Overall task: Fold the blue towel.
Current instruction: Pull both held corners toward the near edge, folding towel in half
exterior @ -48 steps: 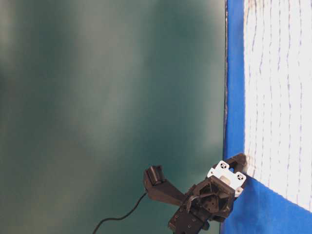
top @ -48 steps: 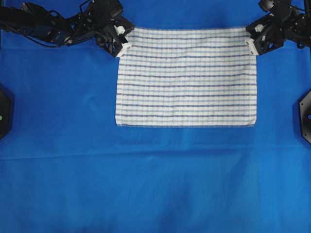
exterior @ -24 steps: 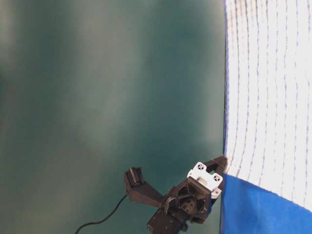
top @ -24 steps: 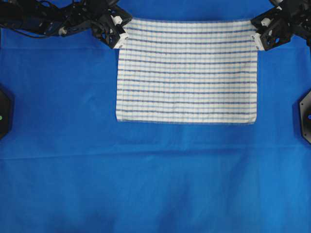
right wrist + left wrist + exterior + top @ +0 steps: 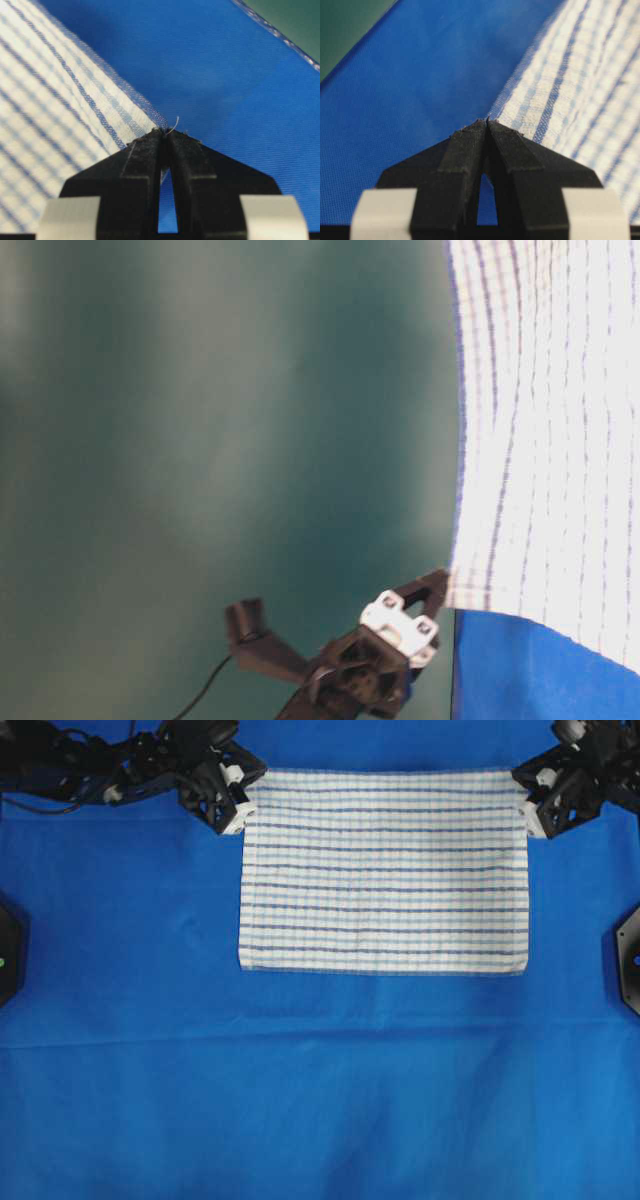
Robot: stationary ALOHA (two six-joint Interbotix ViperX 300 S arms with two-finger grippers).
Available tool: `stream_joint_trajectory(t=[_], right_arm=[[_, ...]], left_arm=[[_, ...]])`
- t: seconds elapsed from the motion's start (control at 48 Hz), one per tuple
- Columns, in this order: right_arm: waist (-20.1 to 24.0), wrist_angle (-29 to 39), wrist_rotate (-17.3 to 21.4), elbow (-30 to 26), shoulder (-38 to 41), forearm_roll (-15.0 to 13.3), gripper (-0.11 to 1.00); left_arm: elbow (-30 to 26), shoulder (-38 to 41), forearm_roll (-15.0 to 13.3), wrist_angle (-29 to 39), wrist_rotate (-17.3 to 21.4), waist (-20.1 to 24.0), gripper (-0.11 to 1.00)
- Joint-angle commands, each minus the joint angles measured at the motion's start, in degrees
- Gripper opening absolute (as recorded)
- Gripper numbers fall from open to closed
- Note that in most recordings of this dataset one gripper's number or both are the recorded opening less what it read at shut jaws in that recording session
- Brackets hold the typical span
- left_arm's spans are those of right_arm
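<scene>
The blue towel point(image 5: 385, 870), white with a blue grid check, lies spread as a rectangle on the far middle of the table. Its far edge is raised and its near edge rests on the sheet. My left gripper point(image 5: 243, 812) is shut on the towel's far left corner. In the left wrist view that gripper point(image 5: 486, 120) has its tips pressed together on the towel point(image 5: 580, 75). My right gripper point(image 5: 524, 815) is shut on the far right corner. In the right wrist view the right gripper point(image 5: 165, 130) pinches the hem of the towel point(image 5: 45, 100). The table-level view shows the towel point(image 5: 550, 440) hanging taut from a pinched corner.
A plain blue sheet point(image 5: 320, 1100) covers the whole table. Black arm bases sit at the left edge point(image 5: 6, 950) and the right edge point(image 5: 630, 958). Both arms reach in from the far corners. A dark green backdrop point(image 5: 200, 440) lies beyond the table's far edge.
Both grippers have carried the towel's far corners up and farther away. The towel is pulled tauter, and its near edge has slid slightly toward the far side.
</scene>
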Motion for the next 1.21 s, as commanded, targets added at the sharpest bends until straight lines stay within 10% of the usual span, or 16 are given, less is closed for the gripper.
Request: stream_joint_trajectory(t=[0.0,0.541,1.187], right_arm=[[2.02,1.67,0.35,0.18,-4.39,0.44,0.06],[19.16,18.46,8.88,4.39,-21.45,0.62,0.06],[33.13,21.62,17.05,4.31,-16.17,0.62,0.06]], left_arm=[[0.7,-3.96,-0.09,-0.18,0.0,-1.32,0.01],[7.82,-11.51,-0.09,4.04,-1.05,-13.27,0.01],[9.23,-11.87,-0.09,6.68,-3.87,-23.82,0.01]])
